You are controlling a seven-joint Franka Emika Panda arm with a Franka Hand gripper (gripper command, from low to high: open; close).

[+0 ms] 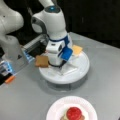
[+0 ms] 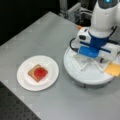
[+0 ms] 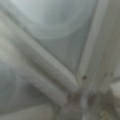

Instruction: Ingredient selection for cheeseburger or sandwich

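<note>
Risking: gripper [image 1: 57, 65], pressed low onto the white turntable [image 1: 75, 75], could scrape its raised dividers or nudge pieces off the rim; jaws fully open.
Toast square [image 1: 41, 61]: at the gripper's 9 o'clock, on the rim.
Cheese square [image 2: 113, 69]: gripper's 2 o'clock.
Sandwich [image 2: 37, 72]: toast with red round, on the paper plate [image 2: 25, 82], well apart.

Round white paper plate [image 2: 25, 82] carries a brown toast square [image 2: 31, 71] topped by a red round [image 2: 40, 72]; yellow-orange cheese square [image 2: 113, 69] and brown toast square [image 1: 41, 61] lie on the white round turntable [image 1: 80, 72]; grey table [image 2: 45, 32].
</note>
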